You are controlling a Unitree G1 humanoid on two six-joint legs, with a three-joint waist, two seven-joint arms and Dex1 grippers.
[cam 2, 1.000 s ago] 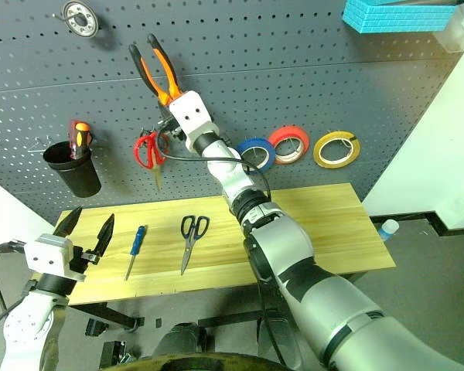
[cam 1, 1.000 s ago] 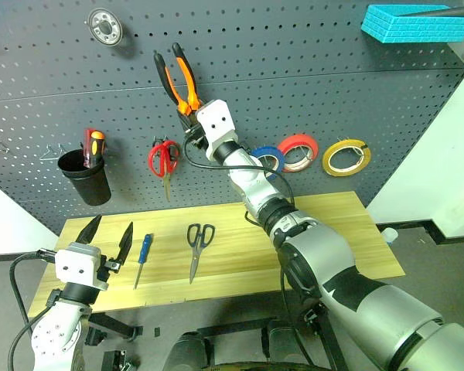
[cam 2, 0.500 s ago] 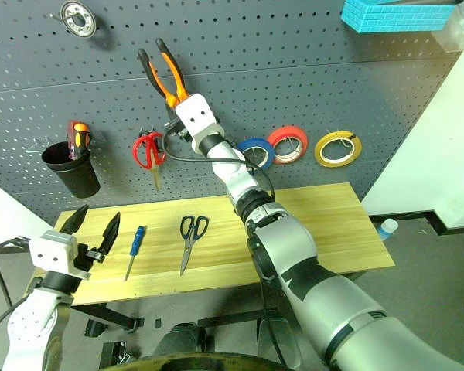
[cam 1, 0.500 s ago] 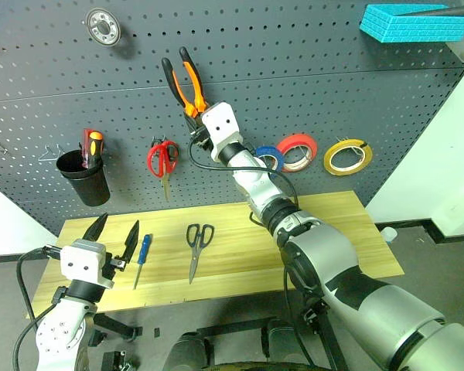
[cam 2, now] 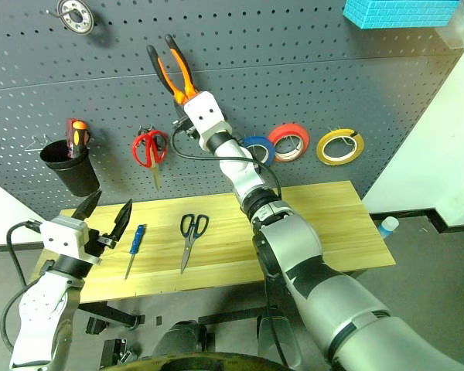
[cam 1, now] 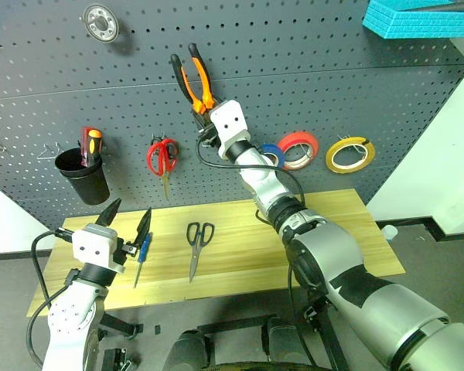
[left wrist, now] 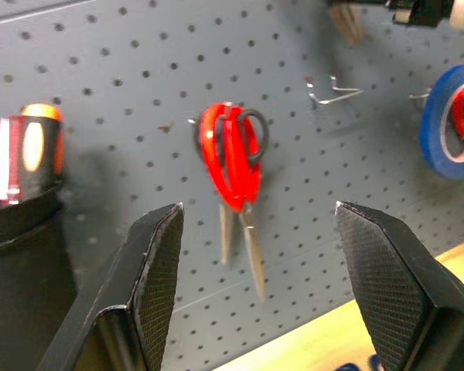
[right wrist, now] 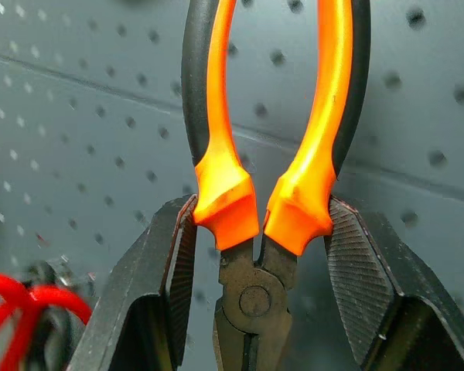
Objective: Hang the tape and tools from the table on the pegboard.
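Note:
High against the pegboard (cam 1: 348,85), my right gripper (cam 1: 205,108) is shut on the orange-and-black pliers (cam 1: 192,76), handles pointing up. In the right wrist view its fingers (right wrist: 174,270) clamp the pliers (right wrist: 255,209) at the base of the handles. The yellow tape (cam 1: 349,155) hangs on the pegboard at the right. On the table (cam 1: 332,224) lie the blue-handled screwdriver (cam 1: 142,257) and the dark grey scissors (cam 1: 196,243). My left gripper (cam 1: 130,212) hovers open and empty over the table's left end, just left of the screwdriver.
Red scissors (cam 1: 163,158), a blue roll (cam 1: 272,154) and a red roll (cam 1: 298,151) hang on the board. A black cup (cam 1: 83,178) holds a red-and-orange screwdriver. Bare hooks (cam 1: 50,151) sit at the far left, a teal box (cam 1: 417,15) at top right.
My left gripper has risen and come right, closer to the blue screwdriver. The right gripper has slid the pliers a little to the right along the pegboard.

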